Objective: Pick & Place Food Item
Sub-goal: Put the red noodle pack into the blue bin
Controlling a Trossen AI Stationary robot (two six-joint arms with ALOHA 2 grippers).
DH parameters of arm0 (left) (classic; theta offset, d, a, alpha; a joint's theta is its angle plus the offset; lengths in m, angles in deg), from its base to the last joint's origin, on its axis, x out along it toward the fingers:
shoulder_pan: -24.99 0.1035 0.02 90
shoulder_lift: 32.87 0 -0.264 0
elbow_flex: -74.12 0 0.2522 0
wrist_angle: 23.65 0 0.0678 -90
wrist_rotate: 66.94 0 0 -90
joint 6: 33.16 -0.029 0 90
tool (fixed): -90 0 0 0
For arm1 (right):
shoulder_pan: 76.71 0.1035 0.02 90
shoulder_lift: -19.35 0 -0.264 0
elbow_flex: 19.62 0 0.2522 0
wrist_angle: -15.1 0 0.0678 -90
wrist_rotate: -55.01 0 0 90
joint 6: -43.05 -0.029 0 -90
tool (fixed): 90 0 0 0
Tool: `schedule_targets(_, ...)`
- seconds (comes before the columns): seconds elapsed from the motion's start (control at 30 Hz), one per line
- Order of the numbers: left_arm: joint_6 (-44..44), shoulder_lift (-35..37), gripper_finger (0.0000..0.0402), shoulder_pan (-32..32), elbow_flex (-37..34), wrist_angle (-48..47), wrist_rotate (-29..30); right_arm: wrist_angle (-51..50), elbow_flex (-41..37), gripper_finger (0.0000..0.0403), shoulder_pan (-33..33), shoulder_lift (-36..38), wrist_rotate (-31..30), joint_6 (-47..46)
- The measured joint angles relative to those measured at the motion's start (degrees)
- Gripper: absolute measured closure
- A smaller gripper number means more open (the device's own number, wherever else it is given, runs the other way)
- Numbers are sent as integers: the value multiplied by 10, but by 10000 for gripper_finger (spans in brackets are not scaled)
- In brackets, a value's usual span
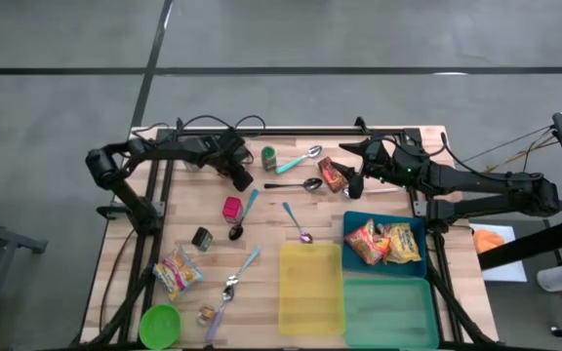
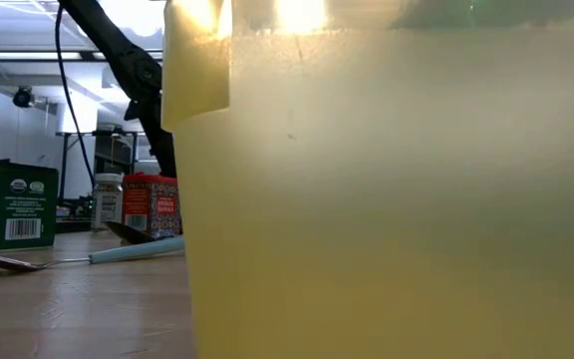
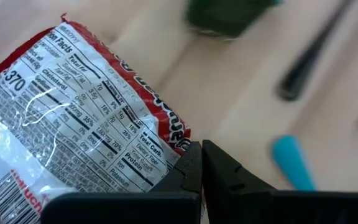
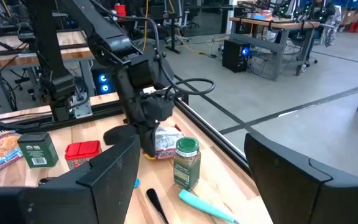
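the high view looks straight down on the whole table (image 1: 261, 292) and both arms. the low view sits at tabletop height, pressed against the yellow bin (image 2: 397, 199), which fills most of it. the left wrist view looks steeply down, very near a noodle packet (image 3: 73, 112). the right wrist view faces level across the table toward the left arm (image 4: 135, 81); it shares the green box (image 4: 37, 149) and red box (image 4: 82, 152) with the low view.

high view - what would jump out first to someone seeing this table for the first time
The left gripper, shut on a shiny red-edged food packet at the table's far left. Next, the bright trays at the near right: a yellow tray, a green tray, and a blue tray holding snack bags.
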Motion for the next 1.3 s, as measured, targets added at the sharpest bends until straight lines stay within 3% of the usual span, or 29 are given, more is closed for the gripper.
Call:
schedule_targets(0.37, 0, 0, 401, -78, 0, 64, -47, 0, 0, 116, 0, 0, 0, 0)
schedule_targets(0.73, 26, 0, 401, -183, 0, 141, -44, 0, 0, 116, 0, 0, 0, 0)
schedule_targets(0.97, 46, -3, 401, -227, 0, 218, -9, 0, 0, 116, 0, 0, 0, 0)
schedule_targets(1.3, 74, -78, 401, -259, 34, 310, -6, 0, 0, 116, 0, 0, 0, 0)
